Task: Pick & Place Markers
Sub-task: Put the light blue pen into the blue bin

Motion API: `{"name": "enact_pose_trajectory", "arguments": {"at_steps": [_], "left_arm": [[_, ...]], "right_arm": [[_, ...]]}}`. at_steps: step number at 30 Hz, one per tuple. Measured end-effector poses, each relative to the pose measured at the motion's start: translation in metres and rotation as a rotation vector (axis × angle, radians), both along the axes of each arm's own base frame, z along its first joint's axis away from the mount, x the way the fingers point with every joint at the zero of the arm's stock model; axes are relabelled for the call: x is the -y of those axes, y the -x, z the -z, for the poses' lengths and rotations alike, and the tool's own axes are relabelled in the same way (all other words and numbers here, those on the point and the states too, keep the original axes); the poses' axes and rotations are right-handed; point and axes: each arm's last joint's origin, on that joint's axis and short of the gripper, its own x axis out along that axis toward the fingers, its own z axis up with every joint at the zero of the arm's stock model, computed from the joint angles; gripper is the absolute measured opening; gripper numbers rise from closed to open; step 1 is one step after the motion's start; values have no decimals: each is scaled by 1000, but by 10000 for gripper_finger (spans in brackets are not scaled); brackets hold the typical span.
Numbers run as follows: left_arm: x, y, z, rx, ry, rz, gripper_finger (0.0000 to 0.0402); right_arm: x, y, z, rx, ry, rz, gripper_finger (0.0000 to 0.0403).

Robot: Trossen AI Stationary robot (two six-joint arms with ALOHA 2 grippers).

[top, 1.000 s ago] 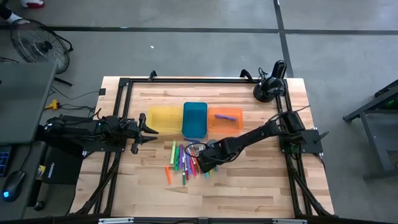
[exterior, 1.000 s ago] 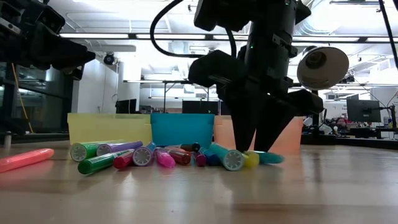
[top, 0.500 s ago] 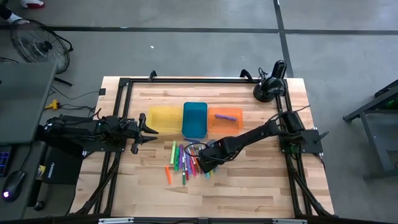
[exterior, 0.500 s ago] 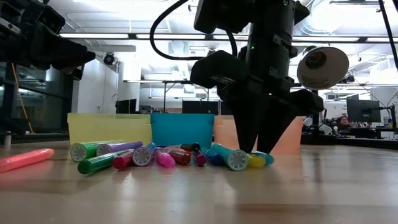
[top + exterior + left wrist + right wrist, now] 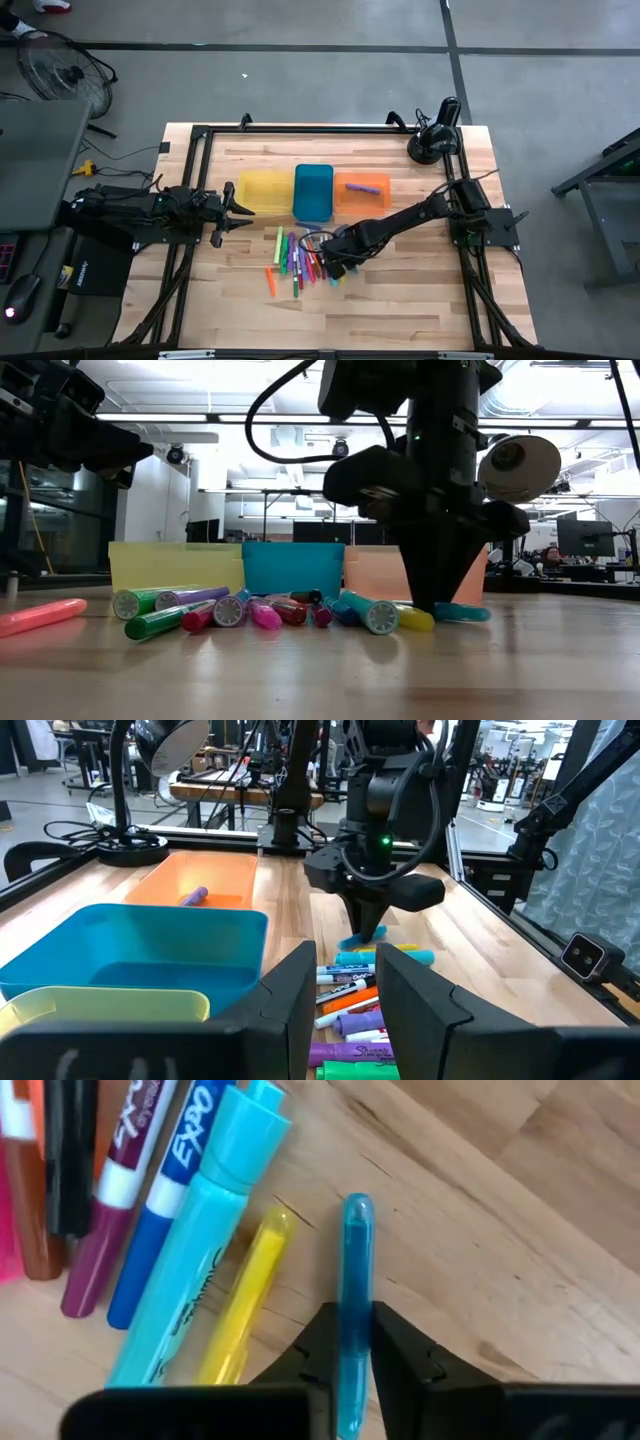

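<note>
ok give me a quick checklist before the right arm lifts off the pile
1. Right hand shut on the thin translucent light-blue marker: ok.
2. Marker sits centred between the fingers: ok.
3. Neighbours clear of the grip: ok, the thin yellow marker lies beside it, apart.
4. Marker lifted off the wooden table: not ok, it lies on the wood.
5. Target tray free: ok, the orange plastic tray holds one purple marker with room left.
6. Left hand out of the way: ok, parked beside the yellow plastic tray.
</note>
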Motion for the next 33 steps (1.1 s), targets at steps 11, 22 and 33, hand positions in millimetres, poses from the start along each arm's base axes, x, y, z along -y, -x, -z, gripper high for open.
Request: {"name": "enact_pose_trajectory", "arguments": {"at_steps": [11, 22, 33], "left_arm": [[0, 0, 0, -1, 0, 0, 104], [0, 0, 0, -1, 0, 0, 104], [0, 0, 0, 0, 0, 0, 104]], "right_arm": [[2, 0, -1, 9, 10, -75, 28], [12, 6, -15, 6, 39, -131, 26], [34, -8, -53, 150, 116, -154, 27]]}}
